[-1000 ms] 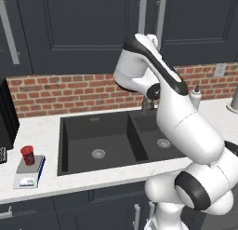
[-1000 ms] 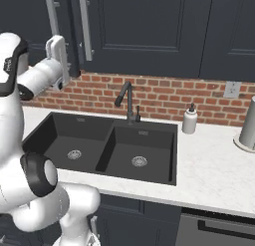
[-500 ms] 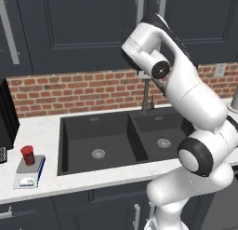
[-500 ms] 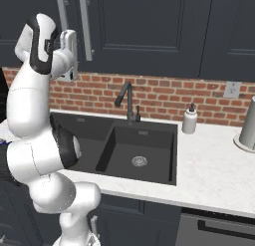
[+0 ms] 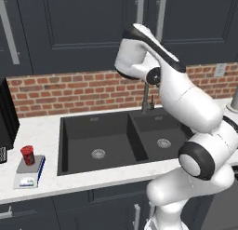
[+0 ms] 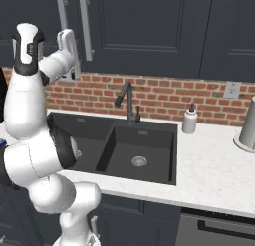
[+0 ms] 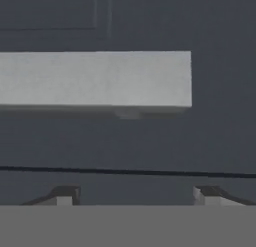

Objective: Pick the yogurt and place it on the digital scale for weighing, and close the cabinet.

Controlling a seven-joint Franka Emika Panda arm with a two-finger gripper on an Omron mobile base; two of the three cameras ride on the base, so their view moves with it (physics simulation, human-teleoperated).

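The yogurt (image 5: pixel 27 154), a small red cup, stands upright on the digital scale (image 5: pixel 30 173) at the counter's left front. My gripper (image 6: pixel 66 36) is raised far from it, up against the dark upper cabinet (image 5: pixel 88 24) beside its silver bar handle (image 6: pixel 62 13). In the hand view the handle (image 7: pixel 95 81) lies across the picture close ahead, with a thin dark seam below it. My gripper (image 7: pixel 135 196) is open, its fingertips (image 7: pixel 65 195) wide apart with nothing between them. The cabinet doors look flush in both base views.
A black double sink (image 5: pixel 116 140) with a dark faucet (image 6: pixel 127 98) fills the counter's middle. A soap dispenser (image 6: pixel 189 120) and a steel canister (image 6: pixel 247 125) stand at the right. A black appliance (image 5: pixel 7 117) rises left of the scale.
The arm has swung up and the hand has risen toward the cabinet door by the handle. The yogurt has stayed on the scale.
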